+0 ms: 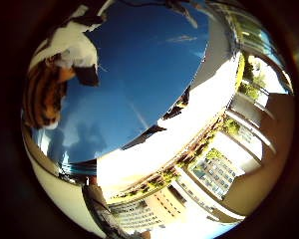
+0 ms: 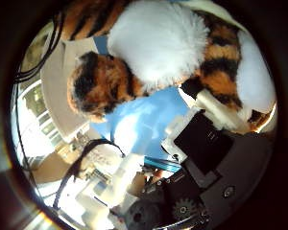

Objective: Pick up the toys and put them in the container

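A plush tiger toy (image 2: 153,52), orange with black stripes and a white fluffy belly, fills much of the thumb side view, close against my palm. My right hand (image 2: 206,139) shows as white and black parts beside it, and one white finger (image 2: 221,112) presses into the toy's side. The little finger side view shows the tiger (image 1: 42,94) at the edge with a curled white and black finger (image 1: 77,47) over it. The toy hangs above a blue table top (image 1: 139,74). No container shows in either view.
The blue table top ends in a thin edge, with the pale white floor beyond. Beyond it are buildings (image 1: 214,169) and green plants (image 1: 229,127) in bright sunlight. Dark things stand just beyond the table's edge.
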`<state>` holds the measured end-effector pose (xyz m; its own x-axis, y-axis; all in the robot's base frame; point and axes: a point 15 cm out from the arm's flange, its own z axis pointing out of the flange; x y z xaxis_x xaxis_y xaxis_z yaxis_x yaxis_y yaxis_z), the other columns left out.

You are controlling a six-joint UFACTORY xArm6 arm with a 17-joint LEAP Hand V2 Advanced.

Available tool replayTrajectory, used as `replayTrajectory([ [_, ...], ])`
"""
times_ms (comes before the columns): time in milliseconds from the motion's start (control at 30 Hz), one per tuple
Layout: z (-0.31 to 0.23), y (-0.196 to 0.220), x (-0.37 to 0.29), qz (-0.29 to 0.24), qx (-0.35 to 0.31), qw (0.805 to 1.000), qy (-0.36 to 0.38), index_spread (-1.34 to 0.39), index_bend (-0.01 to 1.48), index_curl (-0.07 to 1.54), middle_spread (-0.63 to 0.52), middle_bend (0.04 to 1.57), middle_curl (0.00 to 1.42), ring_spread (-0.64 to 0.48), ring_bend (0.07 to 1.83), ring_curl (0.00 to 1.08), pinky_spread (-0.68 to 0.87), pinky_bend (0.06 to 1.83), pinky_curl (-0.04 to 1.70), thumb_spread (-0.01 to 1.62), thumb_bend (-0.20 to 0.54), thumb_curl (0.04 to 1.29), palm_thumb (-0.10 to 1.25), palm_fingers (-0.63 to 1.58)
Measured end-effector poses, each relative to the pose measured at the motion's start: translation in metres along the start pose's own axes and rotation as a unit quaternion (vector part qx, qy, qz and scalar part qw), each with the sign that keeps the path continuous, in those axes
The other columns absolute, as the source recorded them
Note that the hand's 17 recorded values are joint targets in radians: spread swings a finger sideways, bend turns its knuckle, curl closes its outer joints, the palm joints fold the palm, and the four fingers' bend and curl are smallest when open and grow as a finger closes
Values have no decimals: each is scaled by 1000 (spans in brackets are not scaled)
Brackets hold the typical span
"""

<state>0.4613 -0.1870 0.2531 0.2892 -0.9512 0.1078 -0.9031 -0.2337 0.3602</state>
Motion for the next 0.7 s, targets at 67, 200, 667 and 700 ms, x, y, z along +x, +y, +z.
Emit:
replayTrajectory([
  [67,-25,17,-6,-3,9,1000,5,-798,898,-12,-314,1083,1157,-118,1426,849,168,1561,683,1107,-11,693,1023,815],
  [200,-72,48,-29,-17,28,999,7,-840,989,-10,-318,1108,1195,-124,1455,861,152,1584,724,1109,-12,721,1013,786],
  [667,-209,94,-204,-153,107,982,6,-902,1179,-16,-314,1174,1252,-131,1524,874,125,1646,823,1099,-14,799,968,729],
  [700,-213,95,-216,-157,113,981,4,-902,1189,-16,-313,1177,1254,-131,1528,874,124,1647,828,1098,-13,804,967,725],
])
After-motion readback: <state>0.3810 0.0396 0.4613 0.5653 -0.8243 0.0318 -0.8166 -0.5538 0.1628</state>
